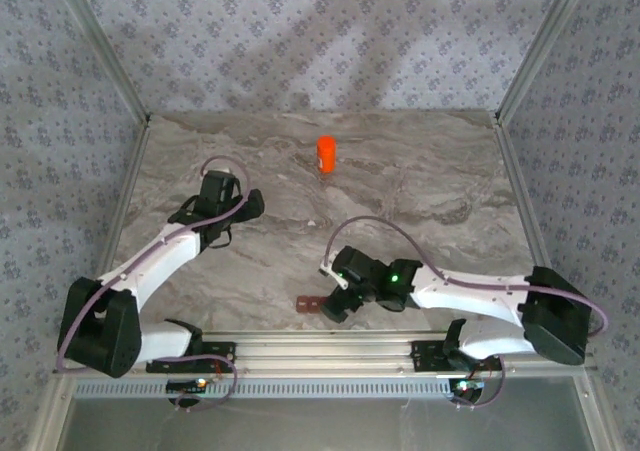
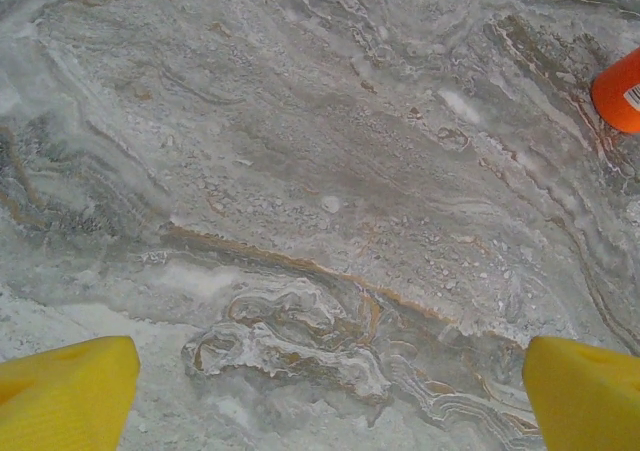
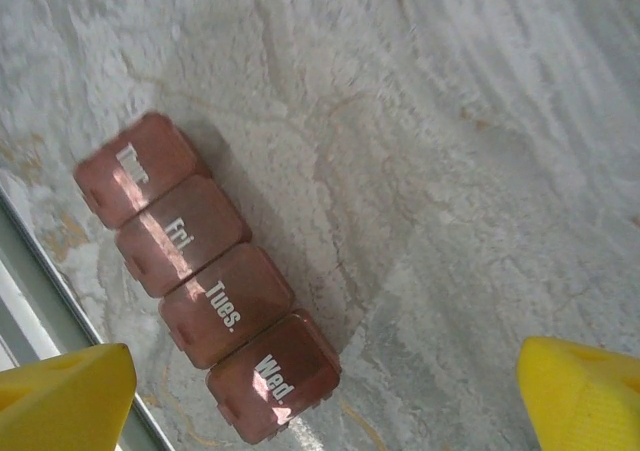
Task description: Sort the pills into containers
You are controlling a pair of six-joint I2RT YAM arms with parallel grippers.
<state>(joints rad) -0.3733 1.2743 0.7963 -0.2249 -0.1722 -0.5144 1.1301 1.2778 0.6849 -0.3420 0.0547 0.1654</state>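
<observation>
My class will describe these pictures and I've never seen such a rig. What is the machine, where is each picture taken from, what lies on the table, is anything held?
Two robot arms are bolted at a marble table's near edge. The top picture looks down from above and behind them. The other two come from cameras on the wrists, showing the yellow left fingers and right fingers. On the table are an orange bottle and, near the right fingers, a red-brown strip of four lidded containers. Both pairs of fingers are open, holding nothing.
</observation>
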